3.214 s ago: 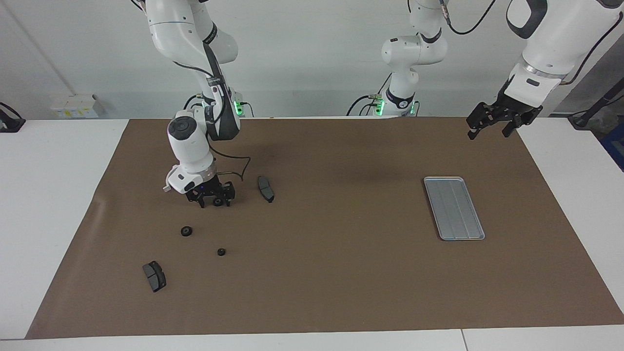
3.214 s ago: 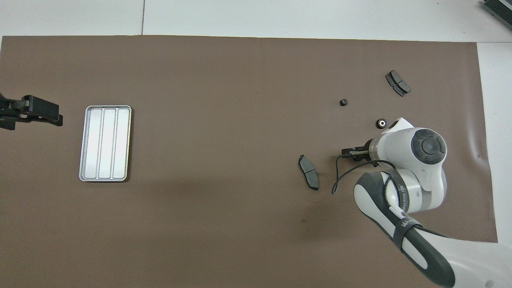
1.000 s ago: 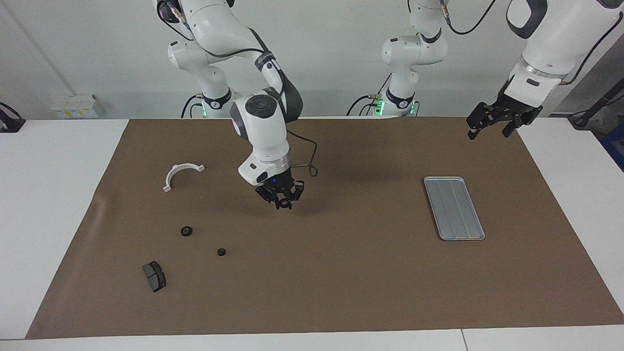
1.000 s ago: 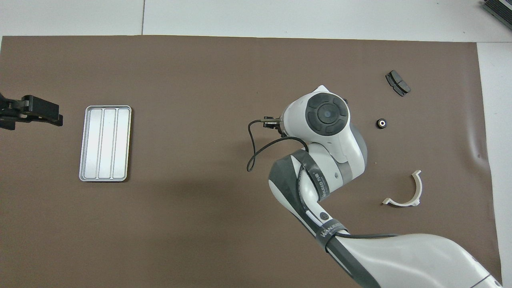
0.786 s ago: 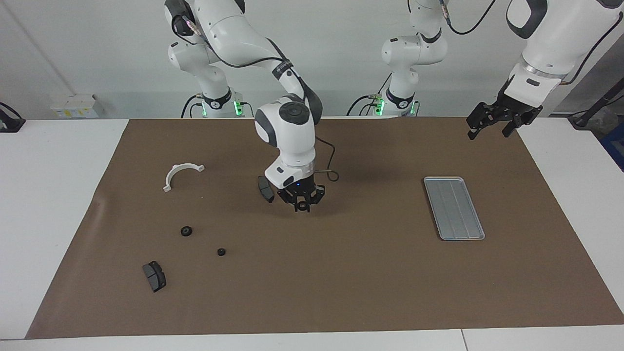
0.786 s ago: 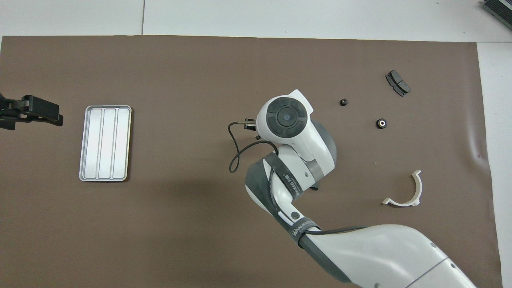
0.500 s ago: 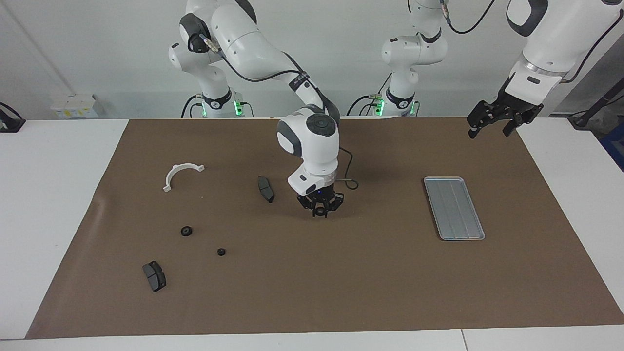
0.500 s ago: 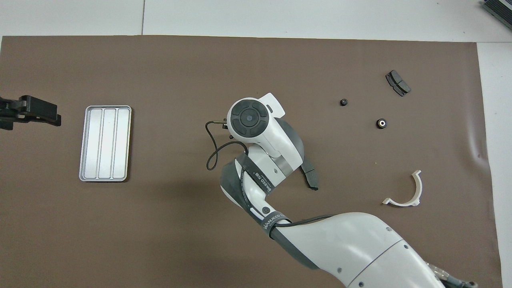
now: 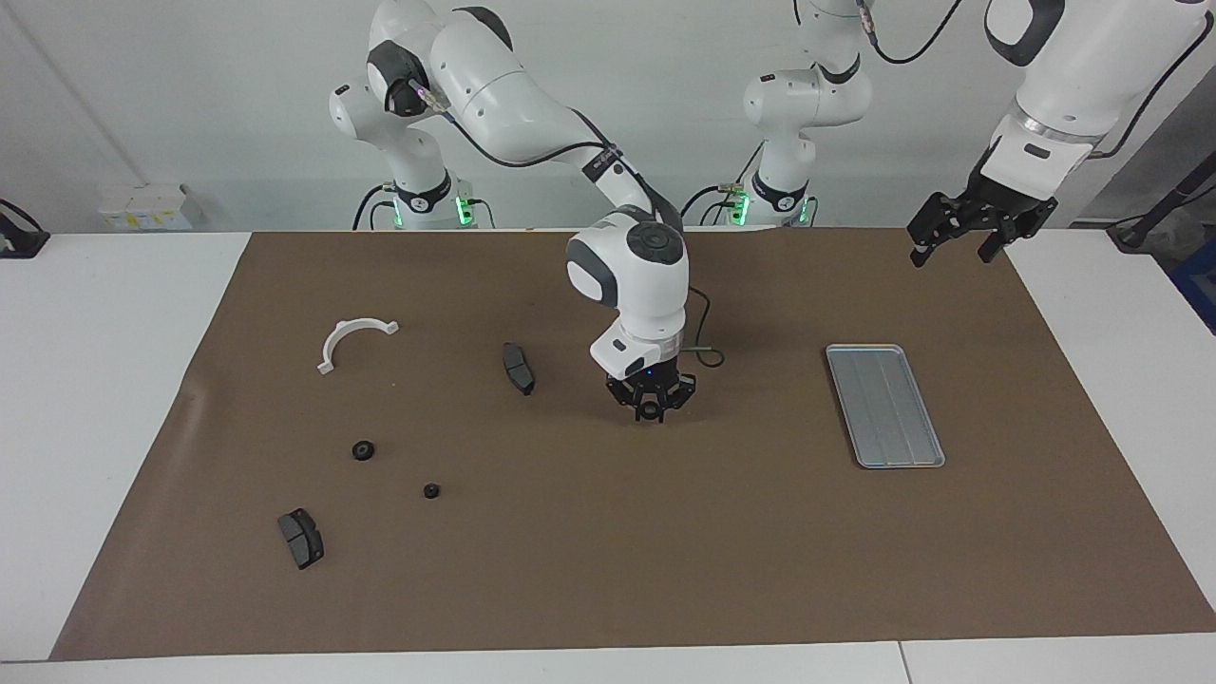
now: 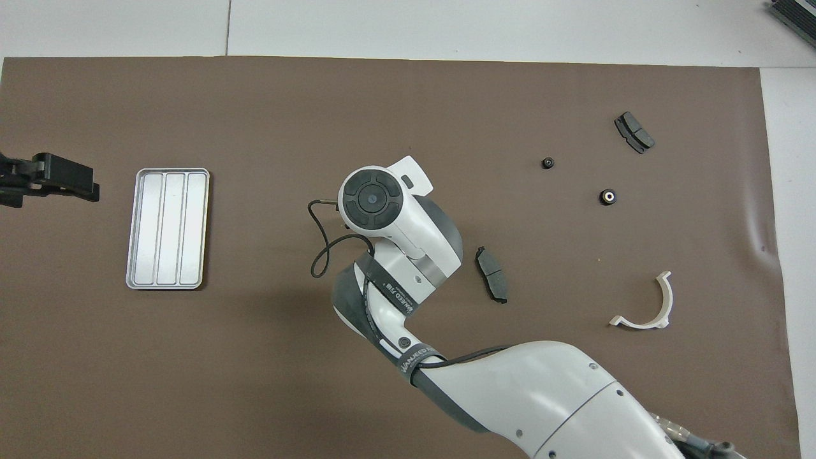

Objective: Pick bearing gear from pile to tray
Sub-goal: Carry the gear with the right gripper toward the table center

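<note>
My right gripper (image 9: 650, 409) hangs low over the middle of the brown mat, between the pile and the tray, shut on a small black round piece (image 9: 649, 411). In the overhead view its own wrist hides it. The silver ridged tray (image 9: 883, 404) (image 10: 167, 228) lies empty toward the left arm's end. The pile lies toward the right arm's end: a white half-ring (image 9: 342, 332) (image 10: 668, 299), two dark grey pads (image 9: 518, 368) (image 9: 301, 538), and two small black round pieces (image 9: 362, 450) (image 9: 430, 491). My left gripper (image 9: 955, 242) (image 10: 51, 182) waits open over the mat's edge past the tray.
A brown mat (image 9: 608, 570) covers the white table. The right arm's black cable (image 10: 319, 248) loops beside its wrist. The nearer dark pad (image 10: 492, 274) lies just beside the right arm's forearm.
My right gripper has left the pile with the small black round piece and carried it over the mat toward the tray, uncovering the white half-ring and the nearer pad. The left arm has barely moved.
</note>
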